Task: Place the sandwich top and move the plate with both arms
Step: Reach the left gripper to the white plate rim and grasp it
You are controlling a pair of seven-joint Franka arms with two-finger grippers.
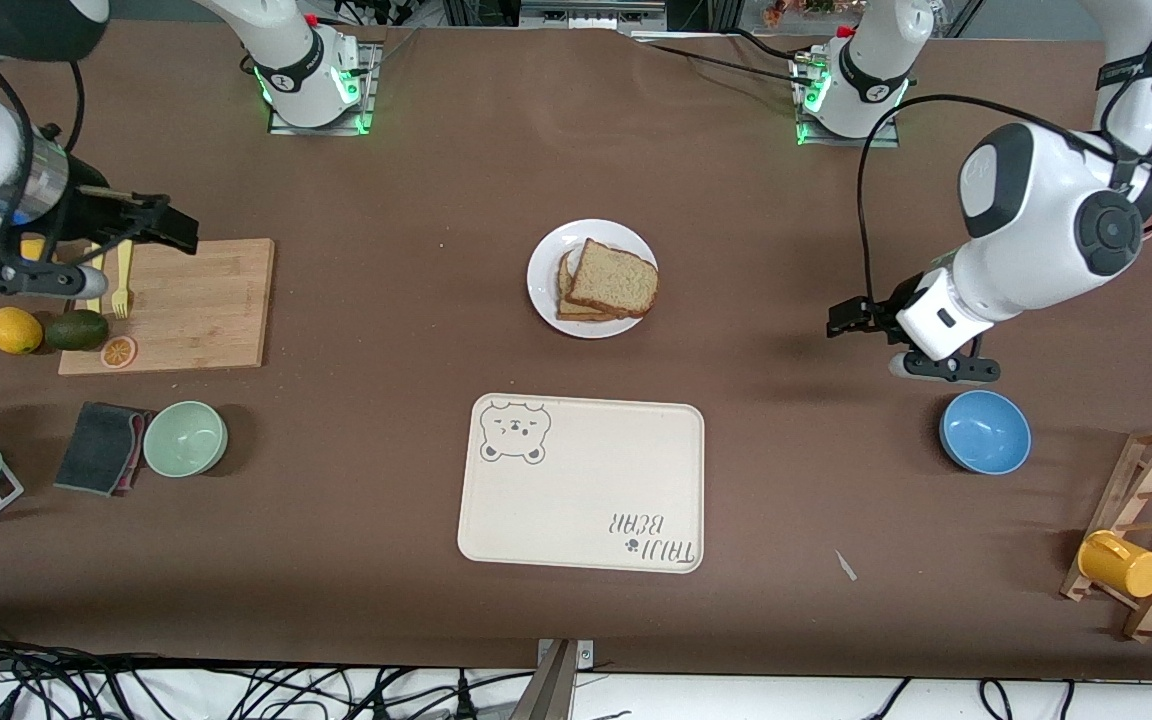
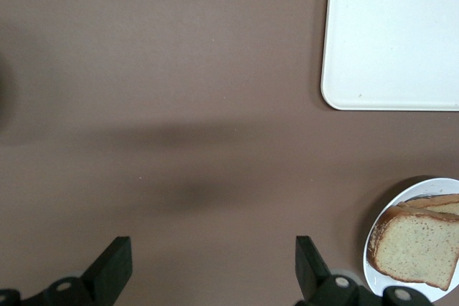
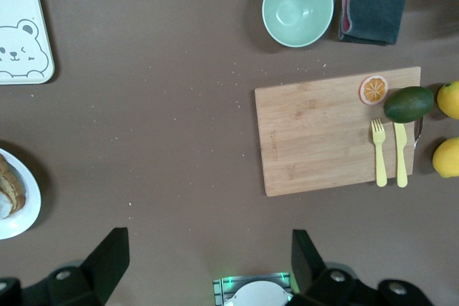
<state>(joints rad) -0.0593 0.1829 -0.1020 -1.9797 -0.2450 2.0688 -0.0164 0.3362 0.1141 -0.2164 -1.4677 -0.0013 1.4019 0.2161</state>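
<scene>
The white plate (image 1: 546,285) sits mid-table, farther from the front camera than the tray. The sandwich top (image 1: 614,278), a brown bread slice, lies on top of another slice on the plate. What lies between the slices is hidden. My left gripper (image 1: 851,318) is open and empty, over bare table between the plate and a blue bowl. In the left wrist view the gripper (image 2: 211,252) shows the plate (image 2: 401,200) and the top slice (image 2: 416,245) off to one side. My right gripper (image 1: 161,225) is open and empty over the cutting board's edge. It also shows in the right wrist view (image 3: 208,245), with the plate (image 3: 25,216) at the picture's edge.
A cream bear-printed tray (image 1: 581,482) lies nearer the front camera than the plate. A blue bowl (image 1: 984,432) and a wooden rack with a yellow mug (image 1: 1121,563) are toward the left arm's end. A cutting board (image 1: 186,300), fruit, a green bowl (image 1: 185,438) and a folded cloth are toward the right arm's end.
</scene>
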